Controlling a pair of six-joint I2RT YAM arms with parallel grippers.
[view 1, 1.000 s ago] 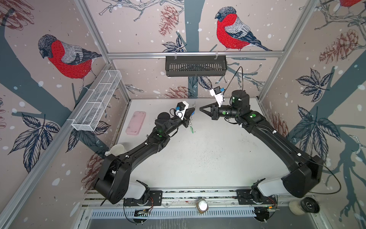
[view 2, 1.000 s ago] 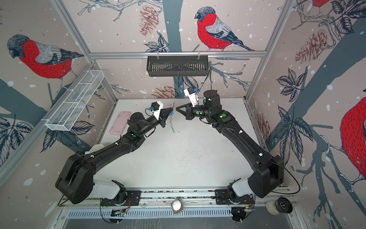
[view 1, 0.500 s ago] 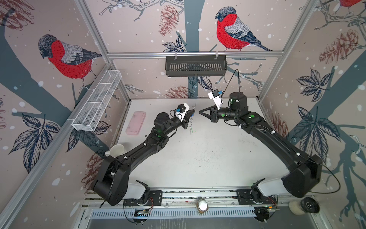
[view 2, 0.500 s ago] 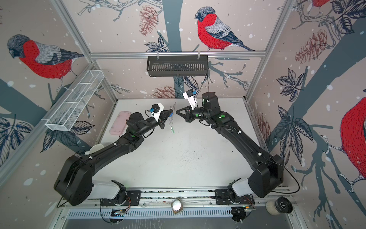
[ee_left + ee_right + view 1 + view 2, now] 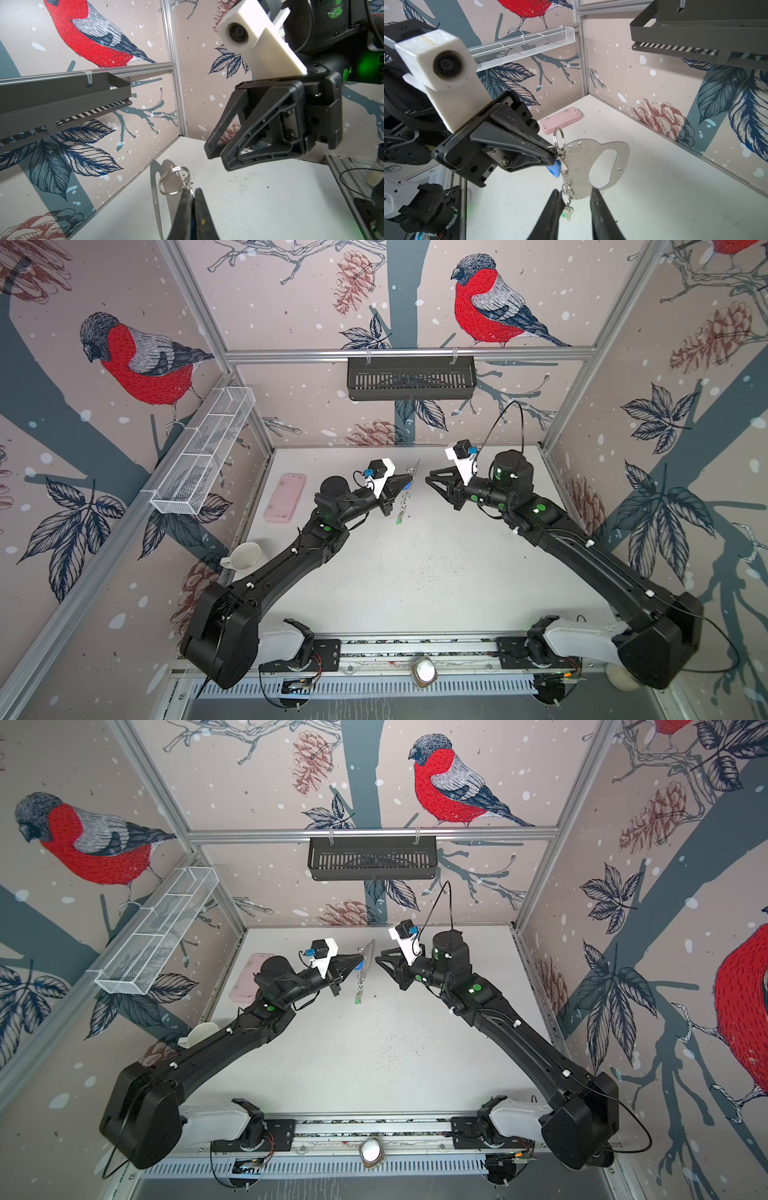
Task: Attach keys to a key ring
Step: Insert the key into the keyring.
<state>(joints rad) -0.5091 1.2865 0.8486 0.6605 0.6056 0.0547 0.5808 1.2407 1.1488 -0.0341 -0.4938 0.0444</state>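
Left gripper [image 5: 552, 151] pinches the blue piece of the bunch, so one wire ring [image 5: 554, 138] stands up at its tips and keys [image 5: 568, 211] dangle below it. Right gripper [image 5: 576, 192], jaws parted just beside the left gripper, may bump the key ring and twist it loose.

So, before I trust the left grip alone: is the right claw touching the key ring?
Apart. The left wrist view shows a plain gap of table between the open right claw and the key ring.

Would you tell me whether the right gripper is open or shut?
Open. The right gripper shows its fingers apart in the right wrist view, gripping nothing.
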